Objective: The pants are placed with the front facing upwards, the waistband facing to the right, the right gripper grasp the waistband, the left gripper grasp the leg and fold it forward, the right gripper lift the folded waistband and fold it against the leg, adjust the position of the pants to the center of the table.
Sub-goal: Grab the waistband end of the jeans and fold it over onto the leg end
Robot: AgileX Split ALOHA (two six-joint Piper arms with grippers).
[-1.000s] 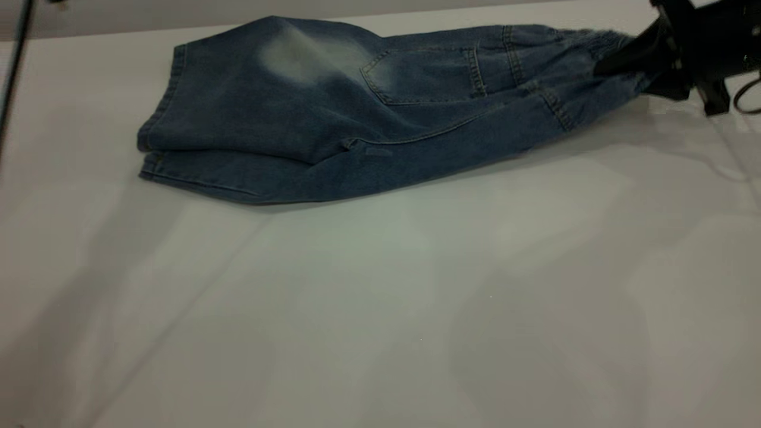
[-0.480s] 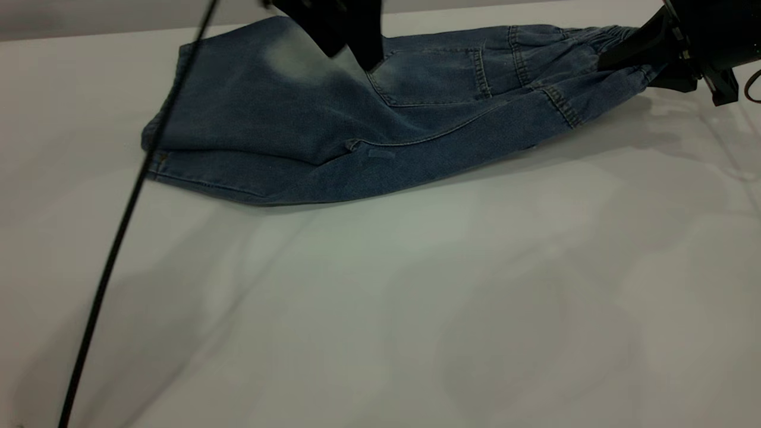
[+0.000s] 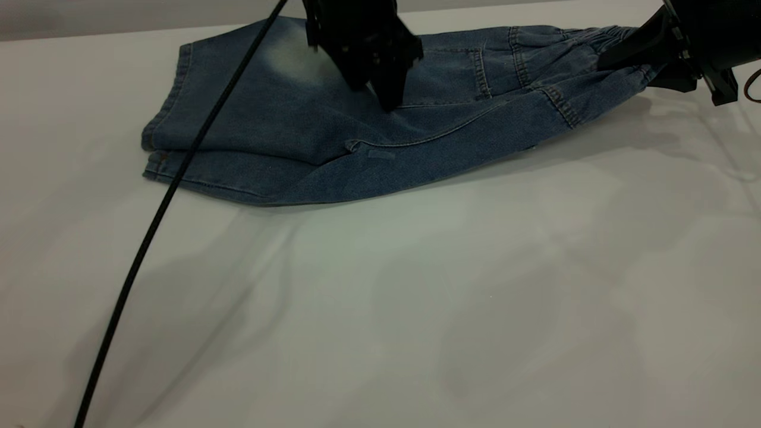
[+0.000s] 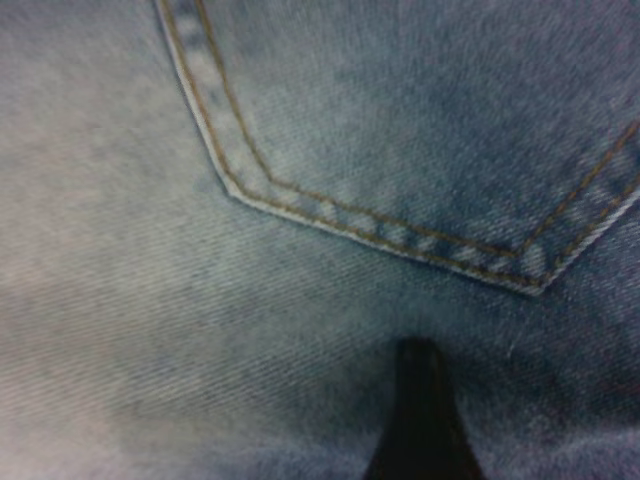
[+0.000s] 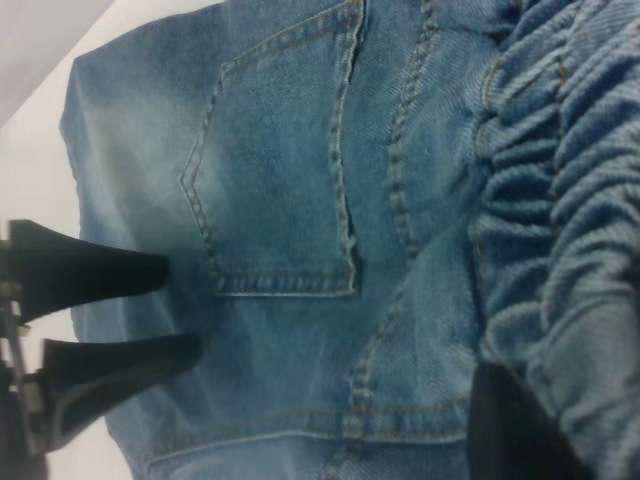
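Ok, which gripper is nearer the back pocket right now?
Left. The left gripper hangs over the pants right at the back pocket; the right gripper grips the waistband, further off.

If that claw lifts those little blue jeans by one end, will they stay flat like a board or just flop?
Probably flop: the small blue denim pants already sag between the right pincer, holding the gathered waistband, and the white table. Likely light, being lifted by one edge. Unlikely to slip, since the ruffled band gives grip.
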